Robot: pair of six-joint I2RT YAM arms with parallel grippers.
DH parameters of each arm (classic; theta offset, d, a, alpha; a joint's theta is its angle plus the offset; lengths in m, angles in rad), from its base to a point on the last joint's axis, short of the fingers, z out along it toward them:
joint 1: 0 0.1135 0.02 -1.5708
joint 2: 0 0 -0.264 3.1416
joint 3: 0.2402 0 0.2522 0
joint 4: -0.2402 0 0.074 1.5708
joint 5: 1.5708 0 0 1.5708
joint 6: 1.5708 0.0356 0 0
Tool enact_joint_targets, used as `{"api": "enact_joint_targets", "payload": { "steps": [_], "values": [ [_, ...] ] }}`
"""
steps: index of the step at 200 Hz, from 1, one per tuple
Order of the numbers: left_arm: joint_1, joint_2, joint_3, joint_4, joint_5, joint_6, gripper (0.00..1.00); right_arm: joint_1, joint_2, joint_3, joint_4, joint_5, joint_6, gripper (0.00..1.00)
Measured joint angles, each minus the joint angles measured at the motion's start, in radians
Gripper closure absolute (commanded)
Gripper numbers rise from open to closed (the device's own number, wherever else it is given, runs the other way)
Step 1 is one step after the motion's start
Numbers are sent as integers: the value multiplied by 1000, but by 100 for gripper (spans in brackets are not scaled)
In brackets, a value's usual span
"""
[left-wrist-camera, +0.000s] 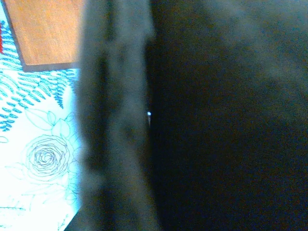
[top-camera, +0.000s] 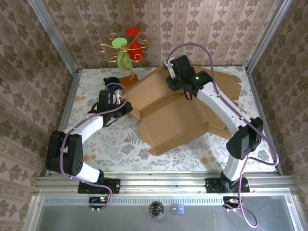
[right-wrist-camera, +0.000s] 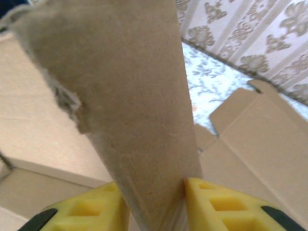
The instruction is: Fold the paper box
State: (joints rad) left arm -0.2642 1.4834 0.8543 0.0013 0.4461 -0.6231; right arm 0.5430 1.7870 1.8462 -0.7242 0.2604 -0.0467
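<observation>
Where the right arm reaches to the far middle of the table (top-camera: 115,139), the right gripper (right-wrist-camera: 153,204) is clamped on the paper box (top-camera: 168,120). Its two yellow fingers (right-wrist-camera: 91,209) stand narrowly apart, and one upright flap (right-wrist-camera: 130,96) sits between them, touching both. The flap's top left edge is torn and ragged. Its face is plain brown.

The left gripper (top-camera: 124,107) is at the box's left edge, jaws closed. The left wrist view is dark and blurred, so I cannot tell whether it pinches any cardboard.

The box lies at table centre, part-formed. A broad panel slopes toward the near side, and a raised wall runs along its left and far edges. More flaps spread open toward the far side. The near left corner rests on the floral cloth.

A flat cardboard sheet (top-camera: 230,85) lies on the right, under the right arm and partly beneath the box. A gold wire ornament (top-camera: 126,50) with red and green pieces stands far left of the box on a wooden base (left-wrist-camera: 48,33).
</observation>
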Motion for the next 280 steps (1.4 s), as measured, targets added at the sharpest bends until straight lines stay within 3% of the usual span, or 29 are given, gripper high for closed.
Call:
{"api": "enact_joint_targets", "payload": {
  "steps": [38,74,153,165,186,251,264,280],
  "values": [
    [-17,0,22,-39,-47,0,100,35,64,64,-50,198,25,100],
    [-32,0,33,-74,-62,0,100,53,121,118,-104,306,49,100],
    [-39,0,72,-124,-82,0,100,55,175,213,-176,349,80,100],
    [-43,0,85,-142,-86,0,100,55,179,223,-188,355,86,90],
    [-43,0,93,-155,-88,0,100,50,184,241,-207,353,103,83],
    [-44,0,103,-170,-88,0,100,26,201,276,-241,303,133,71],
    [-44,0,103,-176,-87,0,100,26,208,280,-246,300,134,72],
    [-44,0,103,-185,-88,0,100,26,218,280,-247,294,139,85]
  ]
}}
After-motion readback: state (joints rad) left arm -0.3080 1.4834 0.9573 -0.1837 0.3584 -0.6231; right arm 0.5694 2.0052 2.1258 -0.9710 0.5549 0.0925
